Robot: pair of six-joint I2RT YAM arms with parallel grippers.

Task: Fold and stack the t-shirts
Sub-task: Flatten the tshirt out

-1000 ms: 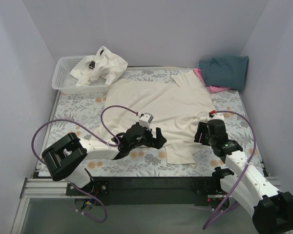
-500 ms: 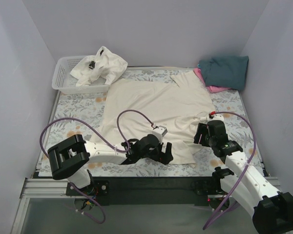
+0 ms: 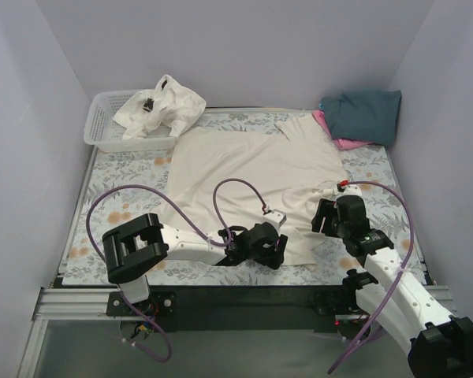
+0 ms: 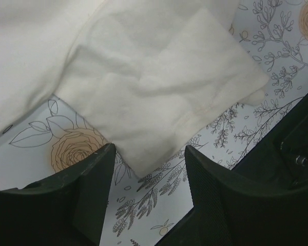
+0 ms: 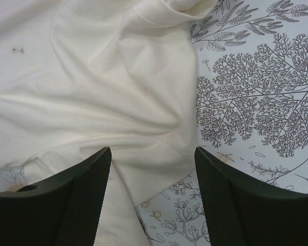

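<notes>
Cream t-shirt point(image 3: 252, 165): spread open on the middle of the floral surface point(image 3: 122, 177), with one short sleeve point(image 4: 159, 97) lying out at the near edge. Folded dark teal t-shirt point(image 3: 361, 114) stacked on a pink t-shirt point(image 3: 345, 143) at the far right corner. Crumpled white t-shirts point(image 3: 162, 106) heaped in the white lattice basket point(image 3: 101, 126), far left.

Left gripper point(image 4: 150, 159): low over the sleeve corner, jaws apart, hem between them, nothing clamped. Right gripper point(image 5: 153, 159): over the same near edge further right, jaws apart astride a wrinkled fold, nothing clamped.

Step in hand, by judgement: taking hold of the near edge for the first fold.

- Lower until both pads meet the surface on either side of the cloth, then close.
- Pinch inside the hem stitching, not at the very tip, to prevent slipping.
- Lift both sides together and level, keeping the edge taut between the grippers.
- Keep the purple cable point(image 3: 236, 187) from dragging across the shirt.
</notes>
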